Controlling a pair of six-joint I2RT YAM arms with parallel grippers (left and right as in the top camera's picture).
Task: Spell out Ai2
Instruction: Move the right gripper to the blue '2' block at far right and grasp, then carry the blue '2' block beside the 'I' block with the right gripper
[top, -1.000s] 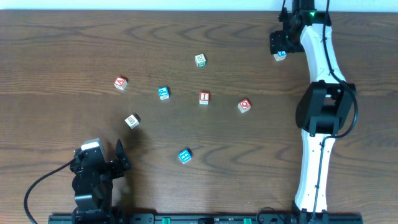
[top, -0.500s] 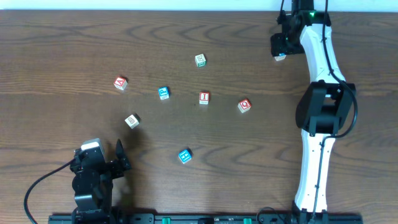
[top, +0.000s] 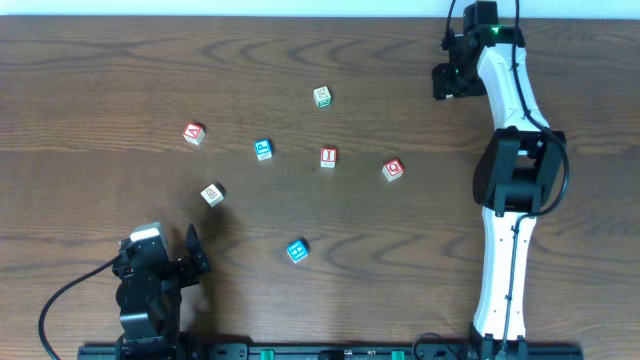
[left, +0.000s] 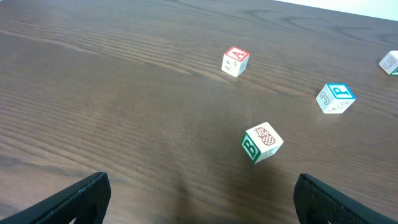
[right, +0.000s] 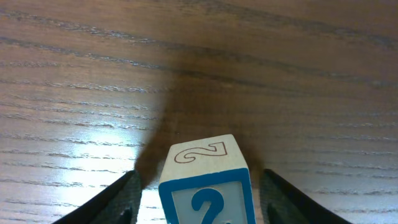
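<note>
The blue "2" block stands on the table between the fingers of my right gripper. The fingers are open, with a small gap on each side. In the overhead view the right gripper is at the far right and covers the block. The red "A" block lies at the left; it also shows in the left wrist view. The red "I" block lies mid-table. My left gripper is open and empty near the front left.
Other blocks lie scattered: a blue "P", a green one, a red one, a green "B" and a blue one. The table's far edge is just behind the right gripper.
My right gripper has moved over the "2" block, which now sits between its fingers and is hidden from overhead. The left arm has not moved.
</note>
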